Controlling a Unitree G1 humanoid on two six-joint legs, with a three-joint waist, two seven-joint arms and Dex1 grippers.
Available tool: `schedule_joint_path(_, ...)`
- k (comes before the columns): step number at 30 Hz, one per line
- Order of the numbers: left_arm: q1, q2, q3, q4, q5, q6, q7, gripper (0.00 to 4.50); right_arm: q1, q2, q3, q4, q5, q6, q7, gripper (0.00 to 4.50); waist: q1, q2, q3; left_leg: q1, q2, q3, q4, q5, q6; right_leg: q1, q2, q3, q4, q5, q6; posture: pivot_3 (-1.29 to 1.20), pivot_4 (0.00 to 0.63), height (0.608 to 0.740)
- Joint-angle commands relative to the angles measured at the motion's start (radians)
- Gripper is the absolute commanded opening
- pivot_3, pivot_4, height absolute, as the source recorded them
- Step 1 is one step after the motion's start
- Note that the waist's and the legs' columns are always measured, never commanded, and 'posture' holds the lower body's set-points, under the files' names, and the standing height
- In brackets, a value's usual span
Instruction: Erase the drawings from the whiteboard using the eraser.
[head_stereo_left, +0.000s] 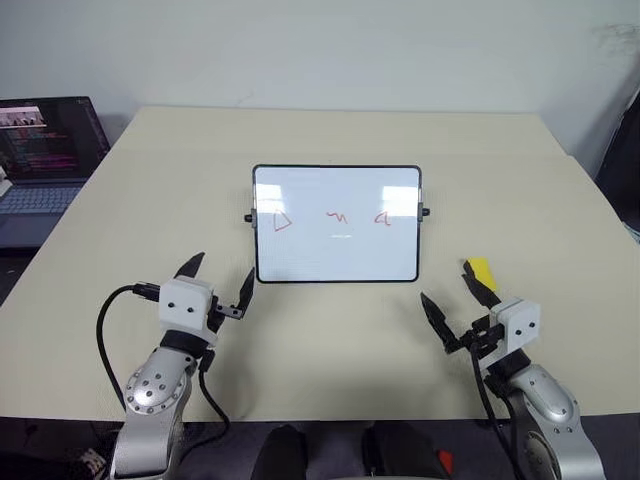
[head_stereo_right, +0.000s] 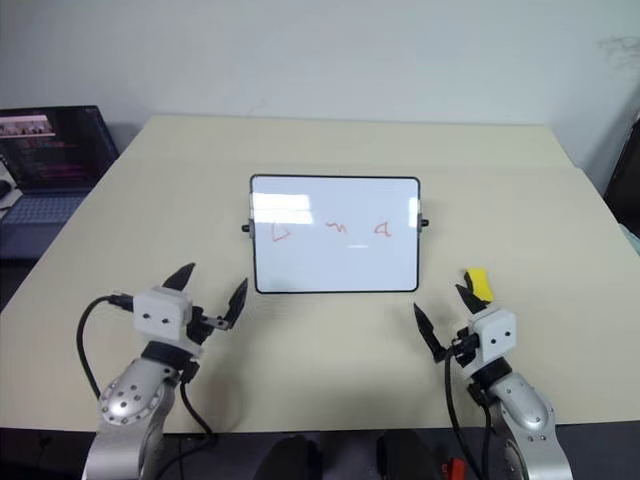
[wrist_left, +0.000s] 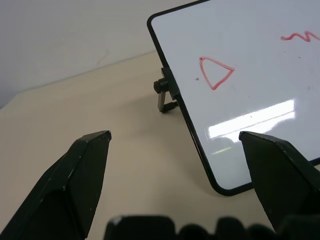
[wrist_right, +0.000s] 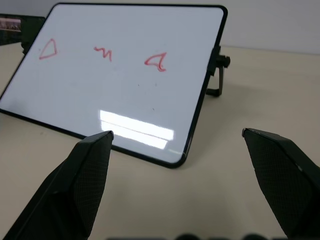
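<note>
The whiteboard (head_stereo_left: 336, 224) stood propped near the middle of the beige table (head_stereo_left: 330, 135), tilted back on its stand. The drawings (head_stereo_left: 332, 217) ran across it in a row of three red marks — a triangle, a squiggle and an a-like loop. The eraser (head_stereo_left: 480, 271) lay flat on the table off the board's lower right corner, just beyond the right gripper (head_stereo_left: 458, 306) and not touching it or the board.

The head views took in a laptop (head_stereo_left: 45, 160) past the table's far left edge, its screen lit. The left wrist view came in close on the board's left edge, where a small black knob (wrist_left: 160, 85) and a stand leg (wrist_left: 165, 103) showed beside the triangle (wrist_left: 215, 73). The right wrist view caught the whole board face with all three marks, plus the knob (wrist_right: 224, 61) on the opposite short side.

Both arms were raised low over the table's near edge, each gripper pointing roughly level toward the board. The left gripper (head_stereo_left: 219, 285) hung short of the board's lower left corner, its two black fingers spread wide with nothing between them. The right gripper's fingers were likewise splayed apart and empty.
</note>
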Motion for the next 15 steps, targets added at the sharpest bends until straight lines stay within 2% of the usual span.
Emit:
schedule_joint_path(1, -0.021, 0.012, -0.04, 0.03, 0.0, -0.008, -0.032, 4.5, -0.034, -0.032, -0.032, 0.016, 0.02, 0.052, 0.013, 4.48, 0.0, 0.0, 0.0, 0.0, 0.0, 0.0, 0.0, 0.0, 0.0, 0.0, 0.0, 0.0, 0.0, 0.0, 0.0, 0.0, 0.15, 0.74)
schedule_joint_path(7, -0.09, 0.013, -0.035, 0.0, -0.017, -0.013, -0.021, 4.5, -0.054, -0.036, -0.087, -0.055, 0.019, 0.062, -0.033, 4.48, 0.001, 0.0, 0.0, 0.0, 0.0, 0.0, 0.0, 0.0, 0.0, -0.001, 0.0, 0.0, 0.0, 0.001, 0.0, 0.0, 0.15, 0.74)
schedule_joint_path(10, -0.133, 0.069, -0.021, -0.026, -0.082, -0.001, -0.106, 4.5, -0.047, -0.008, -0.109, -0.108, 0.048, 0.119, -0.082, 4.48, 0.001, 0.0, 0.0, -0.001, 0.0, 0.0, 0.0, 0.0, 0.0, -0.001, 0.0, 0.0, 0.0, 0.001, 0.0, 0.0, 0.15, 0.74)
schedule_joint_path(15, -0.26, 0.191, -0.05, -0.055, -0.265, 0.135, -0.301, 4.5, -0.119, 0.076, -0.149, -0.106, 0.092, 0.336, -0.258, 4.48, -0.001, 0.001, 0.0, -0.001, 0.0, 0.0, 0.0, 0.0, 0.0, -0.001, 0.0, 0.0, 0.001, 0.001, 0.0, 0.0, 0.15, 0.74)
